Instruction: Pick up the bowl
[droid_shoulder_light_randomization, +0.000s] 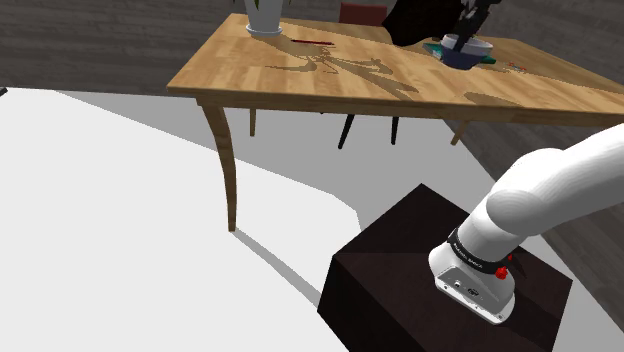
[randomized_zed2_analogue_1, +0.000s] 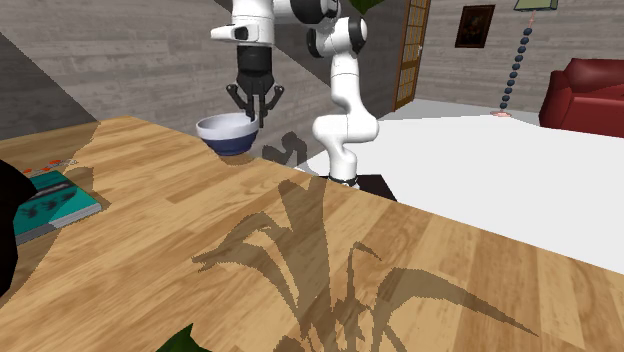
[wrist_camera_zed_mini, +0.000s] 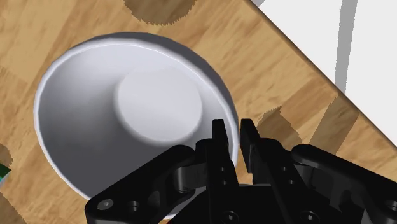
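I see the round bowl, white inside and dark blue outside, near the edge of the light wooden table. My all-black two-finger gripper comes down from above, its fingers drawn close and pinching the bowl's rim. A teal book lies well apart.

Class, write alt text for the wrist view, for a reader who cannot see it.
A black gripper clasps the rim of a bowl that is white inside, with one finger inside the rim and one outside. The bowl stands upright on a wooden table near its edge, with white floor beyond.
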